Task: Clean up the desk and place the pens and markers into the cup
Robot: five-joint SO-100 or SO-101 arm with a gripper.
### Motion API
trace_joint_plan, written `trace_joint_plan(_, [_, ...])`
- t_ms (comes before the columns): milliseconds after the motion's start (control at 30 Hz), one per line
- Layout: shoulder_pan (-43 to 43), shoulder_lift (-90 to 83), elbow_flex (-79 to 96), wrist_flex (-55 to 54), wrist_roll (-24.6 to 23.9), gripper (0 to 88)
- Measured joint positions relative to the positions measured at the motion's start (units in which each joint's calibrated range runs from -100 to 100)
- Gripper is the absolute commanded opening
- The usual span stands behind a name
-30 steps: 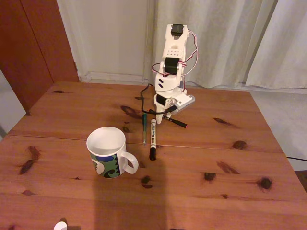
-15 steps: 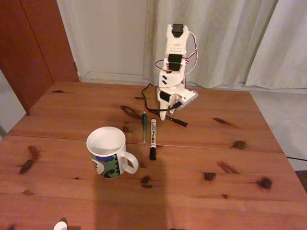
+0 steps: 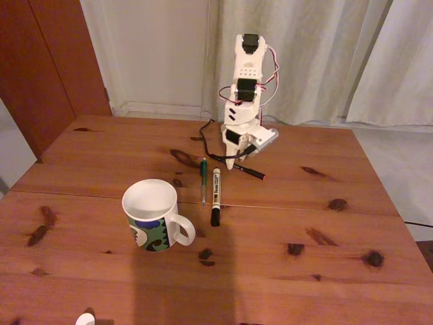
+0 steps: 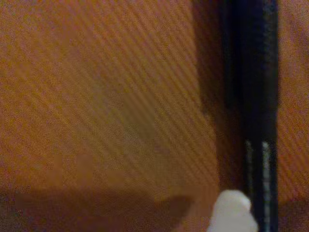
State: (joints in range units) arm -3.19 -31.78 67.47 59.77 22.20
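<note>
On the reddish-brown desk the white cup with its blue-green pattern stands upright at the front left, nothing visible inside it. Right of it lie the thin teal-green pen and the white marker with a black cap, side by side. The black pen lies behind them, slanting right. My gripper hangs at the back, pointing down, open, one fingertip close to that pen's left end. The wrist view shows the black pen close up with a white fingertip beside it.
A black cable runs across the desk by the arm's base. A small white object sits at the front edge. White curtains and a brown door stand behind the desk.
The gripper has stayed at the same height and its tip has shifted a little to the right, toward the black pen's end. The pens, the marker and the cup have not moved.
</note>
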Motion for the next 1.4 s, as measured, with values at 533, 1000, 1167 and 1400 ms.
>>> trace_joint_plan(533, [0.0, 0.0, 2.5, -6.1, 0.0, 4.7])
trace_joint_plan(1000, [0.1, -1.6, 8.8, -14.8, 0.0, 4.3])
trace_joint_plan(1167, [0.1, -1.4, 11.8, -20.0, 0.0, 2.9])
trace_joint_plan(1400, [0.1, -0.3, 9.9, -20.7, -0.1, 0.9])
